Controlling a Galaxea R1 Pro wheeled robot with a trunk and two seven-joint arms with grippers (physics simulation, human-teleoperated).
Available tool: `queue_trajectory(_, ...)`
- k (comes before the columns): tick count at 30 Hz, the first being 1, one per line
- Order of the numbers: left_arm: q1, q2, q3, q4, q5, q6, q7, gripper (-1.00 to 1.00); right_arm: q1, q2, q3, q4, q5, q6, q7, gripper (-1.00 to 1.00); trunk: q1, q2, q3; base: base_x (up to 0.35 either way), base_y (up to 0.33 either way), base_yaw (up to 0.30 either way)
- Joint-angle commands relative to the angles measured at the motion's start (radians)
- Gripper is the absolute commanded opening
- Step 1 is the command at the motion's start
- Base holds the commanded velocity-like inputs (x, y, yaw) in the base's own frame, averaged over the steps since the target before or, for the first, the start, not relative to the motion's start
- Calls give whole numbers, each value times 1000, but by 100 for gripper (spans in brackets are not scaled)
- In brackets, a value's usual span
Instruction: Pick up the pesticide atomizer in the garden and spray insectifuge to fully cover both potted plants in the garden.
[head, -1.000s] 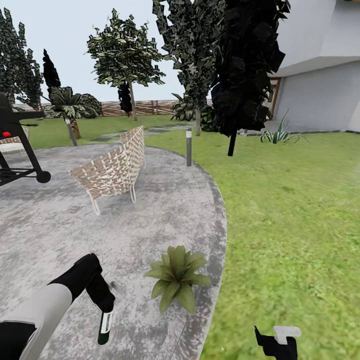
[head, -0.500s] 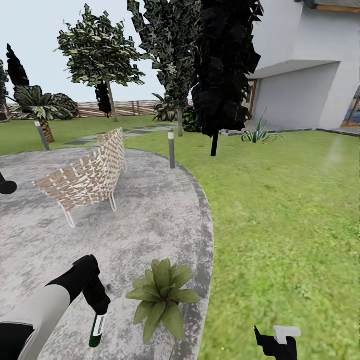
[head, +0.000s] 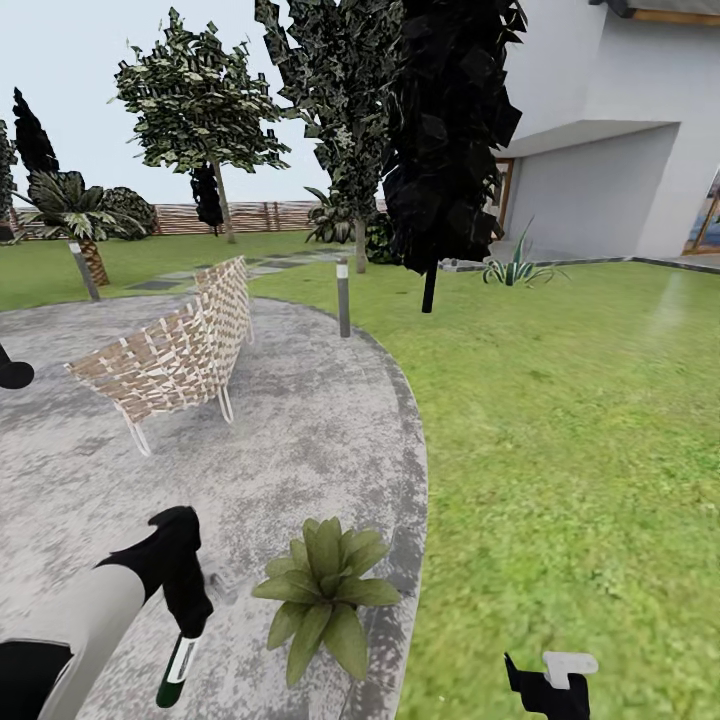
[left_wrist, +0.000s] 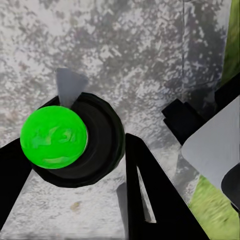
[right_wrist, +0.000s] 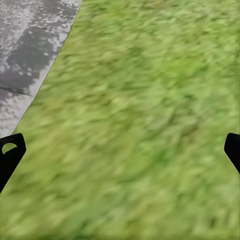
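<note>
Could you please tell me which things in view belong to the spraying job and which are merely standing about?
Job: pesticide atomizer in left gripper; potted plant on patio.
Bystanders: woven chair, lamp post, palm, lawn.

A home garden: green lawn (head: 560, 450), round grey mottled paved patio (head: 300, 420), woven wicker chair (head: 175, 360), trees, brown slat fence (head: 250, 215), white house wall (head: 600, 190).

Woven chair (head: 175, 360) standing on the patio paving. Short bollard light (head: 343, 297) beyond the chair at the paving edge, second bollard (head: 85, 270) far side. Palm-like plant (head: 75, 215), trees (head: 200, 110), slat fence (head: 250, 216) behind the chair; white house (head: 610, 130), spiky plant (head: 515, 268) well apart across the lawn.
</note>
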Motion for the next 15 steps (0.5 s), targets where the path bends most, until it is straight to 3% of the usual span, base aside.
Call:
queue_trajectory(1,0,3,-3,-1,-4,10,-6,-100,0,0,6,0,-10,-3,5,100,0,0,-1,0,0,0)
queue_trajectory(9,26,9,2,18,-3,14,33,-100,0,-1,6,0,-10,-3,5,100,0,0,-1,10,5,0)
queue_trajectory(15,37,4,10,18,9,16,76,-100,0,-2,6,0,-9,-3,6,100,0,0,-1,254,90,0)
